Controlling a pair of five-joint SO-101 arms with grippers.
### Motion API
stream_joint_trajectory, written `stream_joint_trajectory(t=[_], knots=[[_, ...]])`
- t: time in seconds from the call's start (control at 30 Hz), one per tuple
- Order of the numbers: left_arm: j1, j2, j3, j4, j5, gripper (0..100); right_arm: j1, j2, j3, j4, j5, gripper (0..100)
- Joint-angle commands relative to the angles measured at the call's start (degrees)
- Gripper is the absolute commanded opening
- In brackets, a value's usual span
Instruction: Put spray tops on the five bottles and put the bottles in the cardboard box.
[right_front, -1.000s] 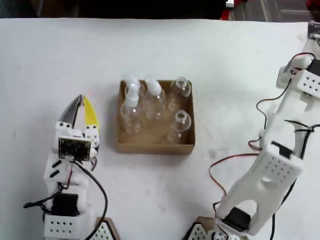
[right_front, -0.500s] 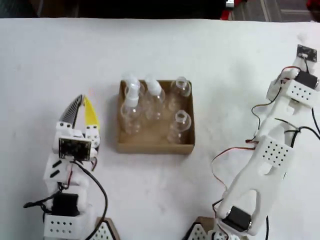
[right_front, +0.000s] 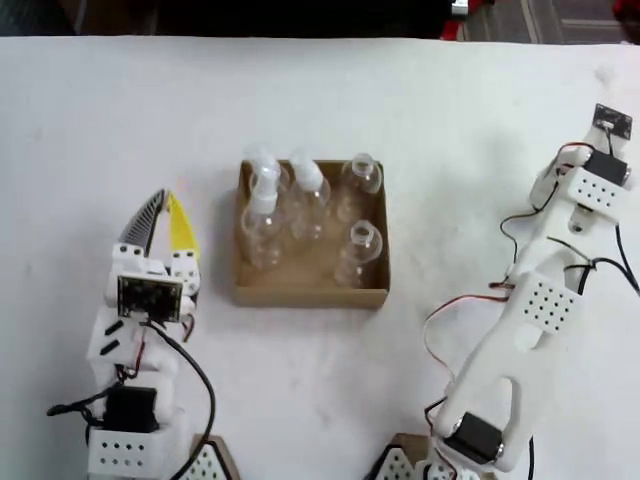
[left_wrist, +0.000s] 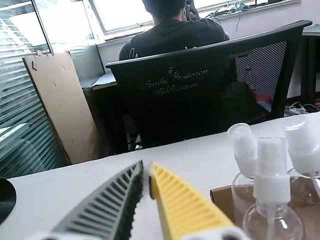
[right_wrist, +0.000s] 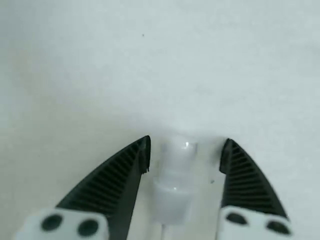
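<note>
The cardboard box (right_front: 311, 294) sits mid-table with several clear bottles in it. Three of them wear white spray tops (right_front: 306, 172); two on the box's right side stand with bare necks (right_front: 365, 236). My left gripper (right_front: 166, 206) rests shut on the table, left of the box; its grey and yellow fingers (left_wrist: 170, 200) meet at the tips, with capped bottles (left_wrist: 272, 200) beyond. My right arm (right_front: 585, 190) is stretched to the table's far right edge. Its gripper (right_wrist: 184, 150) is open, black fingers on either side of a white spray top (right_wrist: 175, 175) lying on the table.
The white table (right_front: 400, 110) stretches bare behind and around the box. Red and black wires (right_front: 470, 300) loop beside the right arm. Behind the table stand a black mesh chair (left_wrist: 200, 85) with a person in it and a brown board (left_wrist: 60, 105).
The right arm has drawn back slightly at the table's far right edge and lowered its wrist there. The left arm and the box have stayed still.
</note>
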Motion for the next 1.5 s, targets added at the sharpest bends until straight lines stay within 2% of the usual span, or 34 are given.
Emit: stream_joint_trajectory(t=[0.0,0.23,0.4,0.7,0.97,1.33,1.47], knots=[[0.75,-1.19,-0.35,-0.26,-0.44,2,0.22,-1.54,-2.64,0.04,-0.44,12.8],[0.75,-1.19,-0.35,-0.26,-0.44,2,0.13,-1.54,-2.64,-0.40,-0.62,11.2],[2.42,-1.19,-0.26,-0.26,-0.53,2,1.19,-3.12,-5.63,1.89,-0.26,1.1],[2.51,-1.10,-0.26,-0.26,-0.53,2,1.19,-3.47,-18.02,11.12,-0.09,2.6],[2.24,-1.10,-0.26,-0.26,-0.53,2,1.54,-8.66,-18.02,13.32,-0.09,2.6],[2.15,-1.10,-0.26,-0.26,-0.53,2,0.31,-27.56,-17.32,14.20,-0.09,2.6],[2.15,-1.10,-0.26,-0.26,-0.53,2,0.31,-36.97,-11.25,14.20,-0.09,2.6]])
